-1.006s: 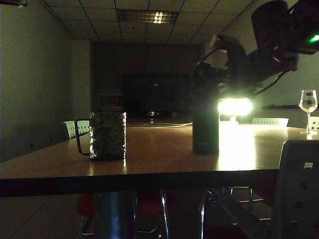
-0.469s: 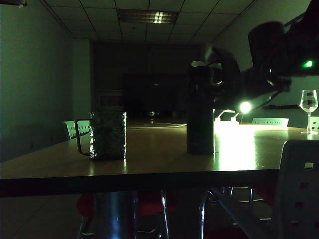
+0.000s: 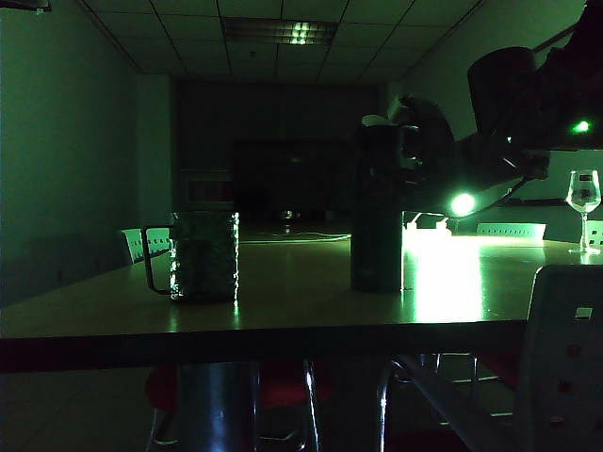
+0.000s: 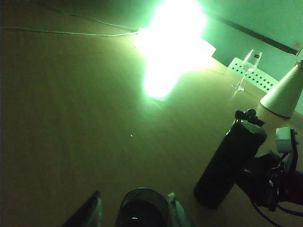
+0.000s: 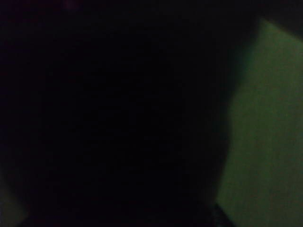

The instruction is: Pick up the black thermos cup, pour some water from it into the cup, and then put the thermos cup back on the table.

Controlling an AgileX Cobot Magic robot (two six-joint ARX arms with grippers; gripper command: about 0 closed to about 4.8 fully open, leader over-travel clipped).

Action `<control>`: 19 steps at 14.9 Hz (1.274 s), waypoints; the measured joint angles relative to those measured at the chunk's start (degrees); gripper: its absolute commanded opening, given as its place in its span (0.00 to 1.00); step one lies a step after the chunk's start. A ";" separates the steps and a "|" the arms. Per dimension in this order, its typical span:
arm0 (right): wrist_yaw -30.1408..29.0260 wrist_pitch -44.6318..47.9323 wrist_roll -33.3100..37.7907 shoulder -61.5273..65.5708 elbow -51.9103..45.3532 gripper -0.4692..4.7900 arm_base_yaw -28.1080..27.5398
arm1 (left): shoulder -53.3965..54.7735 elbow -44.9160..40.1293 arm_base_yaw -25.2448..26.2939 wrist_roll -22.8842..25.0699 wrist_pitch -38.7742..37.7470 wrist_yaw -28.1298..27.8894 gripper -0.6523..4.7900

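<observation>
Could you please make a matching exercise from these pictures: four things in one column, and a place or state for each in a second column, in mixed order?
Things:
1. black thermos cup
2. glass mug
3. wine glass
4. right pincer

Places or states:
a. far back at the right edge of the table
b. at the upper part of the thermos
c. upright near the middle
d. on the left, handle pointing left

Pairs: 1-c, 2-d, 3-a, 4-b

The table bears the cup, black thermos cup and wine glass.
</observation>
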 measured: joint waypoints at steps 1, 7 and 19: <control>0.04 0.00 -0.02 0.00 0.02 0.51 0.00 | 0.00 0.00 0.00 0.00 0.00 0.02 0.46; 0.17 -2.19 0.15 -1.66 -0.20 0.45 0.28 | 0.00 0.00 0.00 0.00 0.00 0.02 0.45; 20.37 -19.39 -15.93 -2.58 12.15 0.45 15.85 | -0.02 0.00 0.00 0.24 -0.61 0.09 0.34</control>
